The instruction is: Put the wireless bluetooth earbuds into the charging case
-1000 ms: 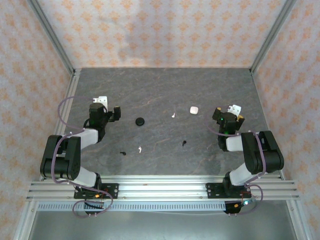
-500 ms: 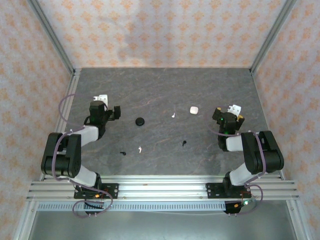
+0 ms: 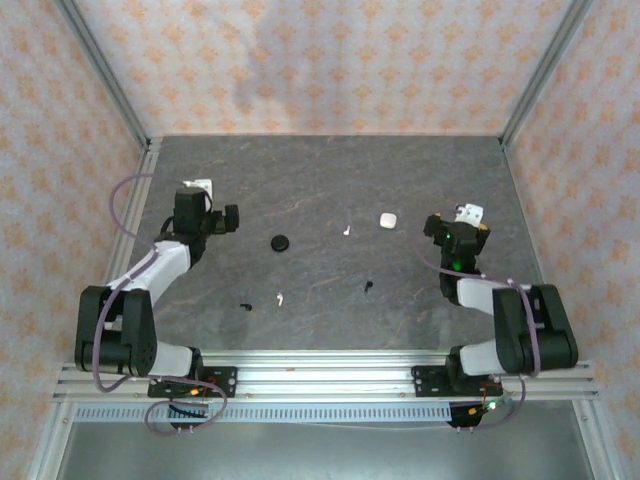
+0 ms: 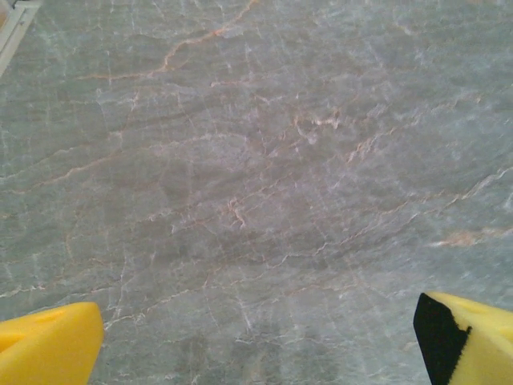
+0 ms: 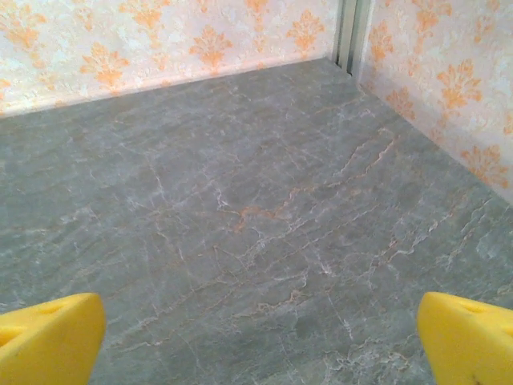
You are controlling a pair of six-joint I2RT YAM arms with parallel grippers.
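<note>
The left hand [image 3: 218,203] and the right hand [image 3: 452,217] are held spread wide, nothing gripped. The earbuds [image 3: 280,297], two white, two black, are scattered on the surface [image 3: 320,170] between them, well apart from either hand.

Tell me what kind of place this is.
Probably a lab robot test cell, not a home: a left arm and right arm bolted to an aluminium rail, a marble-look tabletop, and wallpaper-patterned panels boxing it in.
</note>
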